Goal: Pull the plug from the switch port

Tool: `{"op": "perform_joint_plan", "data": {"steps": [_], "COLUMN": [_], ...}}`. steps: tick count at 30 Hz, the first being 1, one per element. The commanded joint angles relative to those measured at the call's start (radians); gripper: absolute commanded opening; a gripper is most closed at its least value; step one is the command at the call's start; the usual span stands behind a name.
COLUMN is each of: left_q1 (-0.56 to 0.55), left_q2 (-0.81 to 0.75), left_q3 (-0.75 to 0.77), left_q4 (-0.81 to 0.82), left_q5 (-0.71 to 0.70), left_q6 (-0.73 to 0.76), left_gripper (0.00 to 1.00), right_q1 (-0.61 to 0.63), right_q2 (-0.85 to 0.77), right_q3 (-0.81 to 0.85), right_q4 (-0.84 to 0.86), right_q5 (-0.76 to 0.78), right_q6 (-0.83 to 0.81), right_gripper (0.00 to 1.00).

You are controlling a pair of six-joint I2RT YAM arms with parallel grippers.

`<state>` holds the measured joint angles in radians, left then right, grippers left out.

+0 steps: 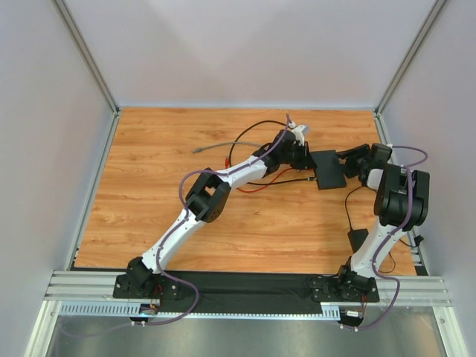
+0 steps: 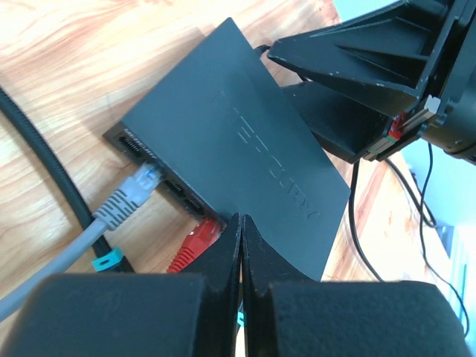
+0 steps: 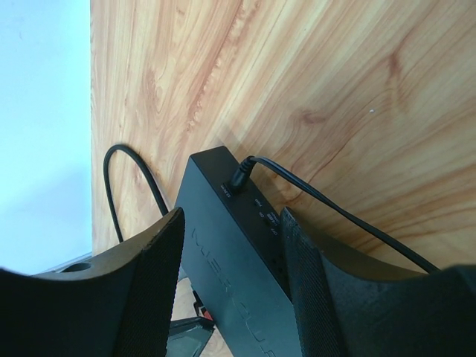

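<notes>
The switch (image 1: 328, 169) is a flat black box on the wooden table; it also shows in the left wrist view (image 2: 245, 134) and the right wrist view (image 3: 238, 260). A grey plug (image 2: 130, 195) and a red plug (image 2: 195, 239) sit in its front ports. My left gripper (image 2: 240, 219) is shut, its tips at the switch's front edge just right of the red plug, with nothing seen between them. In the top view it (image 1: 303, 157) is at the switch's left side. My right gripper (image 3: 232, 216) straddles the switch's other end, with a finger (image 3: 305, 275) against its side; in the top view it (image 1: 346, 159) is at the switch's right side.
A black power cord (image 3: 327, 204) plugs into the switch's side and runs to a small black brick (image 1: 358, 238) near the right arm. Grey (image 1: 223, 146), red (image 1: 253, 188) and black (image 1: 245, 132) cables lie left of the switch. Walls enclose the table.
</notes>
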<state>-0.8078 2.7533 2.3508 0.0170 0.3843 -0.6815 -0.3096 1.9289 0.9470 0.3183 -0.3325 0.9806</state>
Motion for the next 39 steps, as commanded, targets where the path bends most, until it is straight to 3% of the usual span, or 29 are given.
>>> {"op": "perform_joint_plan", "data": {"steps": [1,8,10,34,39], "left_q1": [0.004,0.004,0.004,0.007,0.007], "left_q2": [0.014,0.014,0.011,0.02,0.019], "left_q3": [0.044,0.045,0.041,0.044,0.044], "left_q4": [-0.051,-0.075,-0.071,-0.061,0.01], "left_q5": [0.019,0.014,0.016,0.041,0.079], "left_q6": [-0.046,-0.049,-0.05,-0.047,-0.036], "left_gripper": [0.0,0.0,0.0,0.0,0.02], "right_q1": [0.004,0.004,0.004,-0.014,-0.014], "right_q2": [-0.033,-0.001,0.015,0.12,0.165], "right_q3": [0.01,0.027,0.035,0.078,0.093], "right_q4": [0.004,0.001,0.001,0.033,0.054], "right_q5": [0.046,0.058,0.046,0.038,-0.017], "right_q6": [0.006,0.018,0.023,0.107,0.119], "right_gripper": [0.56,0.55,0.45,0.32,0.2]}}
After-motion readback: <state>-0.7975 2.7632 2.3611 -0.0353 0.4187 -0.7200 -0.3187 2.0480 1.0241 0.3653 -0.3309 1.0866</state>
